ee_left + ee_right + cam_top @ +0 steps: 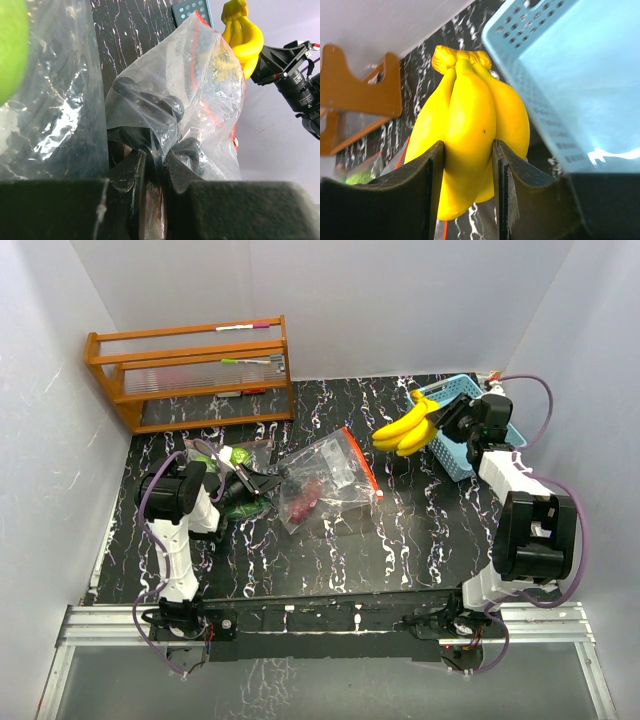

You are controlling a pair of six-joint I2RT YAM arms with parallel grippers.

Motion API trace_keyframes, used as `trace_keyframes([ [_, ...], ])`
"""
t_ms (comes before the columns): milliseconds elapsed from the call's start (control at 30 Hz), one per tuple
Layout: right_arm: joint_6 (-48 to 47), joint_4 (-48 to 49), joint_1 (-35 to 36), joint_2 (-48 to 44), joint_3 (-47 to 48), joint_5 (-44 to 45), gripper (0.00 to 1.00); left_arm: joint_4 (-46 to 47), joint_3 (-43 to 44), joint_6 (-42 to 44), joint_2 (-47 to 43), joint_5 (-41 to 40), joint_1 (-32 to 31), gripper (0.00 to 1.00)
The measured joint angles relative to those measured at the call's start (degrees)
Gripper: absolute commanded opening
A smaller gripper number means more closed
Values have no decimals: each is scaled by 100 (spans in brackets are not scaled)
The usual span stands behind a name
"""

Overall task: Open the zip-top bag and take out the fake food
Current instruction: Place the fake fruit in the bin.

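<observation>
Beside basket [455, 458], right hand [438, 422] clamps glossy yellow bananas [405, 430]; left hand [155, 165] pinches clear bag [335, 472].

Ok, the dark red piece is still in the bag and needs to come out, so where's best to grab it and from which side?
Likely across its narrower middle, coming in from the right through the red zip mouth: the dark red piece lies slantwise inside the bag, and the left gripper pinches the bag's opposite, left end.

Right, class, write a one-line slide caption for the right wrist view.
Right gripper clamped on the yellow banana bunch, beside the light-blue perforated basket.
</observation>
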Motion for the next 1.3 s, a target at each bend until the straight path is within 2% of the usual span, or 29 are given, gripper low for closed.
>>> trace_keyframes([
  [167, 98, 79, -400, -50, 22, 424, 7, 0, -9, 2, 0, -2, 0, 0],
  [500, 946, 699, -1451, 66, 131, 420, 8, 20, -46, 4, 0, -4, 0, 0],
  [600, 1220, 1014, -1550, 68, 109, 503, 8, 17, -46, 4, 0, -4, 0, 0],
  [833, 1434, 1484, -1547, -9, -247, 1300, 8, 17, -46, 2, 0, -4, 0, 0],
  [867, 1427, 1486, -1547, -9, -254, 1362, 15, 17, -46, 4, 0, -4, 0, 0],
  [900, 1414, 1508, -1547, -7, -254, 1399, 30, 17, -46, 2, 0, -4, 0, 0],
  [967, 1370, 1593, -1543, 9, -254, 1403, 53, 17, -44, 2, 0, -4, -2, 0],
  [1033, 1296, 1698, -1539, 70, -254, 1322, 64, 17, -39, 2, 0, -4, -11, 0],
  [1200, 1115, 1799, -1394, 293, -216, 1104, 66, 2, -15, 0, 0, -7, -46, 0],
  [1300, 931, 1784, -1209, 317, -195, 1058, 63, -9, -2, 0, 0, -7, -48, 0],
])
